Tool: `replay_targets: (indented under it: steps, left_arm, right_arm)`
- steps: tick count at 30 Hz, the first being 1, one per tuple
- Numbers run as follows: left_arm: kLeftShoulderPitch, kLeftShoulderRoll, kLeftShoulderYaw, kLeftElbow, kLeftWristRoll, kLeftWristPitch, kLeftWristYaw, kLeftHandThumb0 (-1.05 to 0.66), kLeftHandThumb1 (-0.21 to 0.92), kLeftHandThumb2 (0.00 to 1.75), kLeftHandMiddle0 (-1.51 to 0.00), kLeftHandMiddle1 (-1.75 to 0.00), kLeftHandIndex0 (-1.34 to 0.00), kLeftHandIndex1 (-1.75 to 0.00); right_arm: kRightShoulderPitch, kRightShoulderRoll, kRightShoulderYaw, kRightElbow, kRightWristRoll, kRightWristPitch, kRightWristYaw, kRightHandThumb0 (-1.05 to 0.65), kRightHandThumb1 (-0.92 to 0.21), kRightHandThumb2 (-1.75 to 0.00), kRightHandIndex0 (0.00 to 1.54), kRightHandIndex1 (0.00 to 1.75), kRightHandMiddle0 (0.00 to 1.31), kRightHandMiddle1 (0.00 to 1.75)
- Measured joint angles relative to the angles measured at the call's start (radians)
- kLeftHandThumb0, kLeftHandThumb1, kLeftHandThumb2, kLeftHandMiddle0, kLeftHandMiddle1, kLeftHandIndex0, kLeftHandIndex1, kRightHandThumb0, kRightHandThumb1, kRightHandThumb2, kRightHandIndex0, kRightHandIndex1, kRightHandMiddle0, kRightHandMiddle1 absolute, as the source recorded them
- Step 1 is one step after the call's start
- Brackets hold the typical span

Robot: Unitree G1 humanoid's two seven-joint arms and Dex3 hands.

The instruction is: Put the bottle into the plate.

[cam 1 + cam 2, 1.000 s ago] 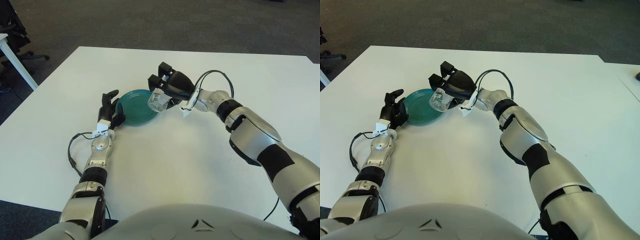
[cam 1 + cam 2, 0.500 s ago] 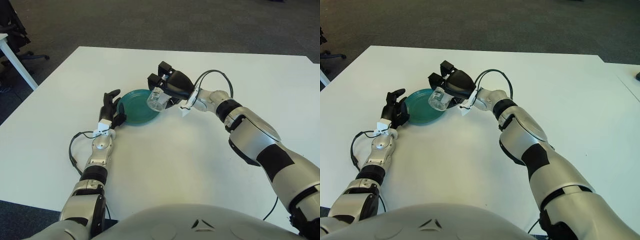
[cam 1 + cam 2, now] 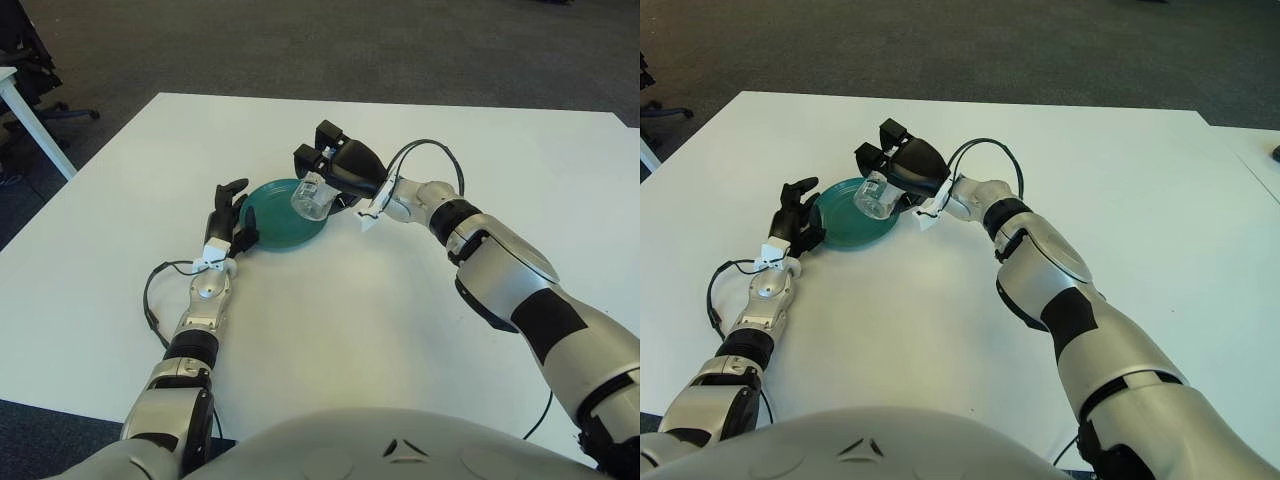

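- Left eye view shows my right hand (image 3: 335, 172) reaching in from the right, its black fingers curled around the bottle (image 3: 312, 199) and holding it.
- My bottle is clear, tilted, and held over the right part of the plate (image 3: 275, 229); whether its lower end touches the plate I cannot tell.
- A black cable (image 3: 425, 150) loops up from my right wrist, and a small white tag (image 3: 367, 218) hangs just below that wrist, near the plate's right rim.
- My left hand (image 3: 229, 220) sits at the plate's left edge, fingers pointing up and slightly spread; they seem to be against the rim, though I cannot tell if they really grip it.
- A thin black wire (image 3: 152, 300) loops out beside my left forearm over the table.
- My plate is teal and round, lying flat on the white table (image 3: 330, 330), between my two hands.
- Beyond the table is dark grey carpet (image 3: 300, 45), and at the far left a white table leg (image 3: 35, 125) with an office chair base (image 3: 60, 112) beside it.
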Motion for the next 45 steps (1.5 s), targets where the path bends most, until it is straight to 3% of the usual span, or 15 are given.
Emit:
replay_targets:
  steps: [13, 37, 45]
  left_arm:
    - [-0.003, -0.044, -0.061, -0.034, 0.053, 0.027, 0.032, -0.85, 0.92, 0.95, -0.44, -0.25, -0.01, -1.04]
    - [0.072, -0.078, -0.124, -0.174, 0.098, 0.088, 0.046, -0.85, 0.92, 0.95, -0.44, -0.29, 0.00, -1.00]
    - [0.101, -0.079, -0.142, -0.230, 0.123, 0.124, 0.050, -0.90, 0.92, 0.98, -0.37, -0.60, -0.01, -1.04]
  right_arm:
    - [-0.012, -0.008, -0.020, -0.001, 0.008, -0.007, 0.006, -0.41, -0.57, -1.02, 1.29, 1.75, 1.05, 1.75]
    - [-0.028, -0.018, -0.044, -0.009, 0.012, -0.020, -0.003, -0.40, -0.52, -1.10, 1.34, 1.75, 1.09, 1.75]
    - [-0.028, -0.018, -0.046, -0.009, 0.012, -0.020, -0.004, -0.38, -0.50, -1.12, 1.34, 1.75, 1.09, 1.75]
